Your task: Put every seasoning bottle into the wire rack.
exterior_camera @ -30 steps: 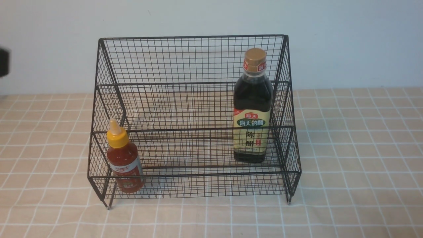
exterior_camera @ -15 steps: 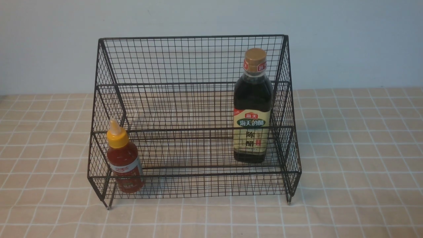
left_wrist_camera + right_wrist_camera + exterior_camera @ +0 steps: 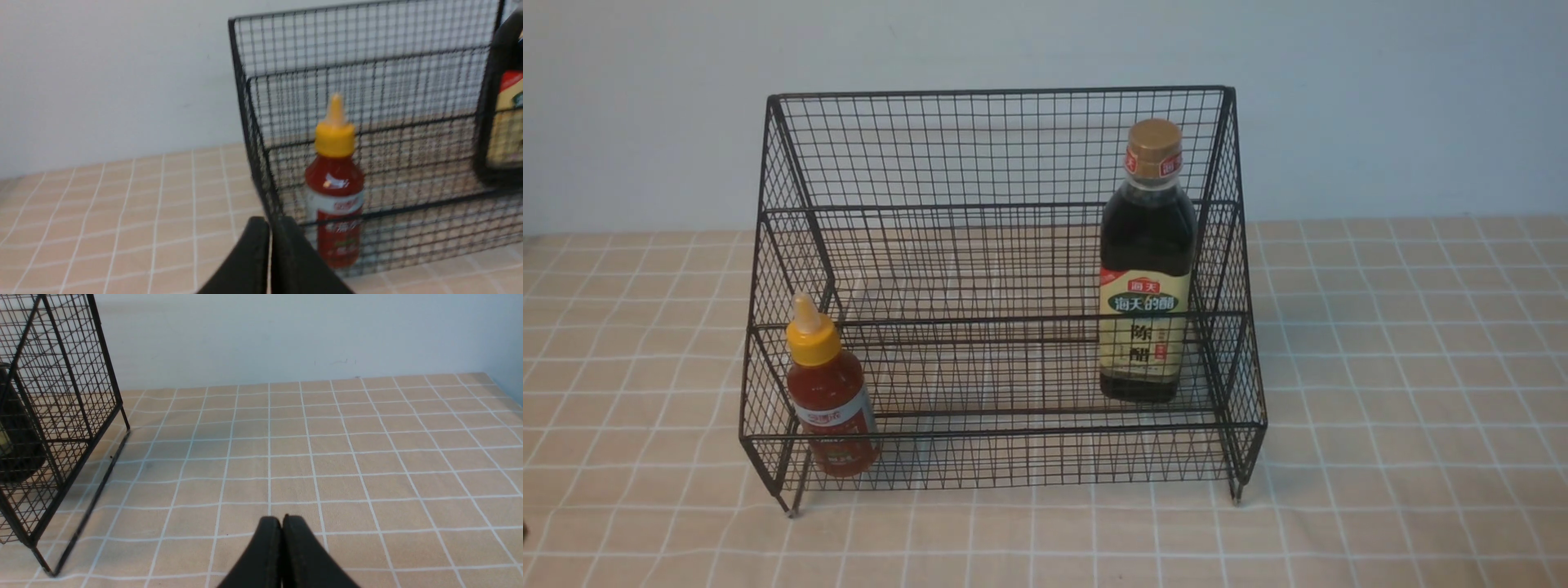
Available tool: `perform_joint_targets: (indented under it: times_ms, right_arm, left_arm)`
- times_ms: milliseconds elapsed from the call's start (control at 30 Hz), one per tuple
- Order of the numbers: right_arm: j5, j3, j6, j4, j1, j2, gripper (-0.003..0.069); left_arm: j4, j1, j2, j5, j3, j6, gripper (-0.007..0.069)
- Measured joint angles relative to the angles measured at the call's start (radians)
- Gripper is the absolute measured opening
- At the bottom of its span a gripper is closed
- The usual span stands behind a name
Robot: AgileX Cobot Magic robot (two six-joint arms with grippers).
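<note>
Rack (image 3: 1005, 163) of black wire mesh fills the middle of the front view, standing on a beige checked tablecloth (image 3: 1405, 367) against a pale wall (image 3: 645, 98). Both bottles are inside it. The short red-sauce bottle (image 3: 832, 408), with its yellow nozzle cap, stands upright on the lower tier at the rack's left end, in the lower left of the frame. The tall dark-liquid bottle (image 3: 1147, 269), gold cap on top and cream-green label facing the camera, stands upright near the rack's right side, just right of centre in the frame.

Neither arm shows in the front view. In the left wrist view the left gripper (image 3: 269, 237) has its 2 black fingers pressed together with nothing between them, well out to the left of the rack. In the right wrist view the right gripper (image 3: 282, 531) is likewise closed and empty, over bare cloth well apart from the rack.
</note>
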State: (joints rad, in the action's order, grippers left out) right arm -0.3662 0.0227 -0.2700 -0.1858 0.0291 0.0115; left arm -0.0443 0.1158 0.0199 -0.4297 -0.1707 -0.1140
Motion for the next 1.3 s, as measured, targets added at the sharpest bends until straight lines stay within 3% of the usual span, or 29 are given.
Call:
perform_joint_targets:
  times_ms: [267, 1300]
  right_arm:
    - [-0.001, 0.0, 0.0, 0.0, 0.0, 0.0, -0.0013]
    - [-0.001, 0.0, 0.0, -0.001, 0.0, 0.0, -0.0013]
  left_arm:
    - [0.034, -0.036, -0.002, 0.019, 0.191, 0.0, -0.0007]
    - [0.033, -0.041, -0.002, 0.041, 0.194, -0.001, -0.0007]
